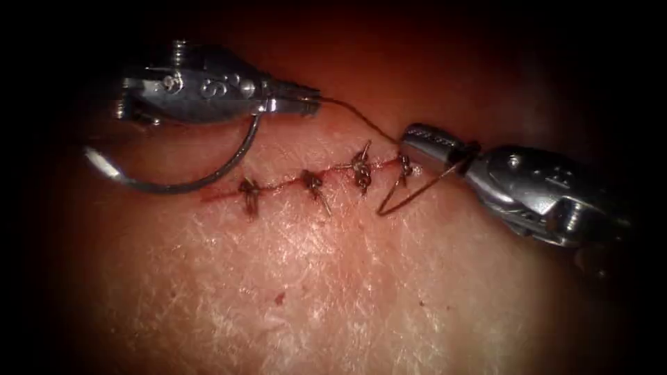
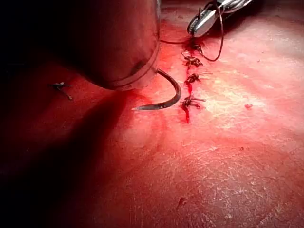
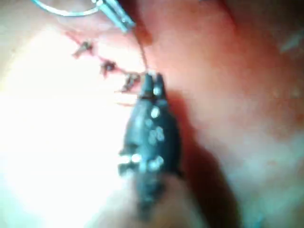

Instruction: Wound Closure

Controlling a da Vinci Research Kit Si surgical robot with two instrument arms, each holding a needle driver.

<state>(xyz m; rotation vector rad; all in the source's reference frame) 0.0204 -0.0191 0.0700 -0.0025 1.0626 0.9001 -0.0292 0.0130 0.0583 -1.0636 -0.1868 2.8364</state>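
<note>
The needle (image 1: 208, 173) hangs free of the tissue (image 1: 333, 292), pinched near its thread end by the left end effector (image 1: 299, 101), whose jaws are pressed together on it; its curve sweeps down and out to the endoscope view's left of the cut (image 1: 319, 179), with the point lifted above the skin; in the left wrist view the same needle (image 2: 164, 97) curves out from under the shaft, its tip well to the left of the nearest stitch; the thread (image 1: 361, 121) runs from the left end effector across to the right end effector (image 1: 424, 142), which sits at the right end of the cut with thread looped about it and a slack loop (image 1: 403, 198) trailing below; whether its jaws are apart or closed I cannot tell; four knots (image 1: 313, 184) lie along the cut, with red fluid (image 1: 229, 194) along its line, thickest toward the left end. As a judgement, the risks are these: a pull from either side could drag the thread taut over the last knot and cut into the tissue edge; the loop around the right end effector could snag or tangle; the needle point, hanging low, could scratch or catch the skin if the left arm dips; a grip so near the needle's end could let it swivel. A small mark like an "S" shows on the left tool's body (image 1: 208, 87); no other writing can be read.
</note>
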